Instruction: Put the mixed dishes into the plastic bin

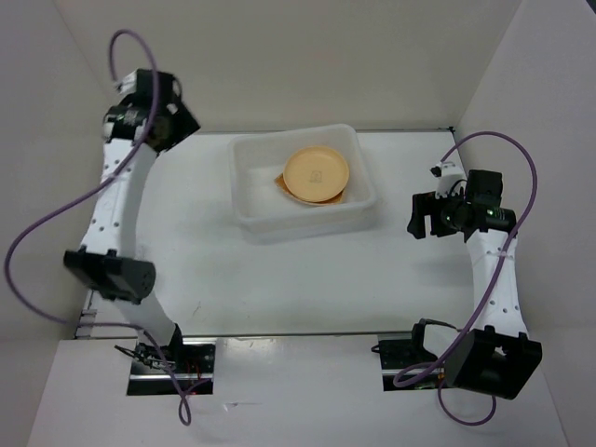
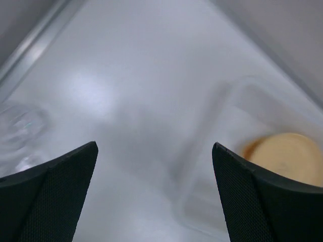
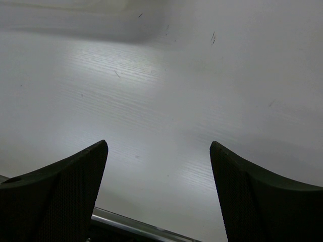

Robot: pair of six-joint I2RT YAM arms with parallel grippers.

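The dish that matters here is what looks like a clear plastic cup (image 2: 20, 126), a blurred, glassy shape at the left border of the left wrist view. It stands on the white table (image 1: 186, 251) close to the metal rail along its edge. In the top view the left arm's lower part hangs over the left side of the table and hides that spot, so the cup probably stands there. Such a cup is likely very light, thin-walled and slick. A hard squeeze could buckle it or shoot it sideways, so a gentle pinch across the rim, or one finger inside the wall and one outside, looks the safest hold. The left gripper (image 2: 154, 148) is spread wide with nothing between its fingers. The cup lies outside that gap, beyond the left finger and apart from it, not lined up for a grasp. The plastic bin (image 1: 244, 186) sits at the middle of the table toward the far edge, to the right of this gripper. It holds a round pale orange plate (image 1: 317, 174) lying flat, with a sliver of a darker orange dish (image 1: 278, 182) showing beneath it. The right gripper (image 3: 157, 146) is also spread and empty, over bare table near the right edge, well apart from the bin.
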